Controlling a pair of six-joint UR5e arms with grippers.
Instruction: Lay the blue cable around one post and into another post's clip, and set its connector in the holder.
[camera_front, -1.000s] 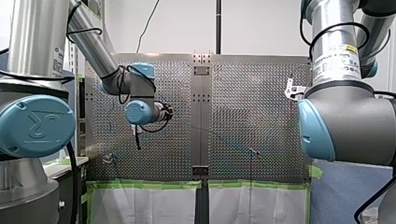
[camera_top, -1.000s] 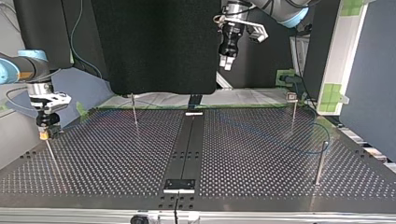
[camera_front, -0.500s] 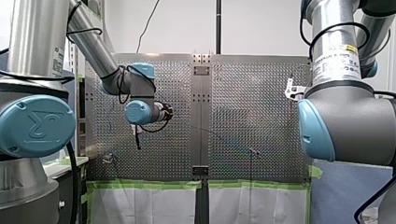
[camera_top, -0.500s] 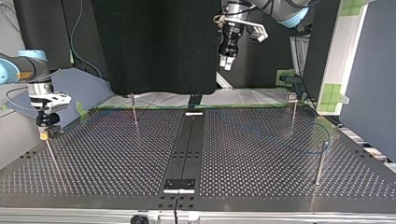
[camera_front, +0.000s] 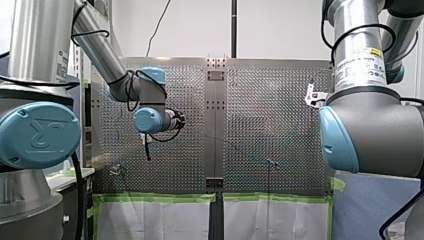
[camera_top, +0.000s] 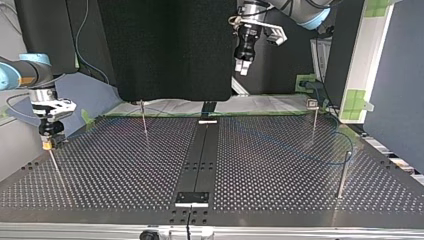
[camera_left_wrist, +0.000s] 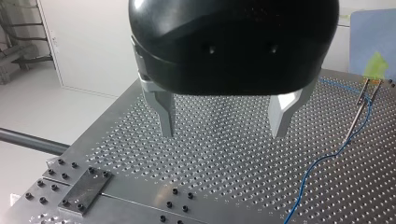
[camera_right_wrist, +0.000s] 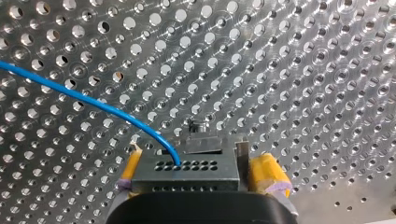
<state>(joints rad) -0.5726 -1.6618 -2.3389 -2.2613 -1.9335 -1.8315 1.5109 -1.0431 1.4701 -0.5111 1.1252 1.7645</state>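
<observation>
Perforated desk (camera_top: 125, 170) fills the top view's lower half; my left end effector (camera_top: 243, 70) hangs above it at upper centre, fingers apart and empty; my right end effector (camera_top: 48, 145), at middle left, clamps the connector (camera_right_wrist: 187, 168), from which the blue cable (camera_right_wrist: 93, 103) runs out.

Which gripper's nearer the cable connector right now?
Right. My right gripper clamps the connector between its yellow pads; my left gripper hangs open high above the table, far from it.
</observation>
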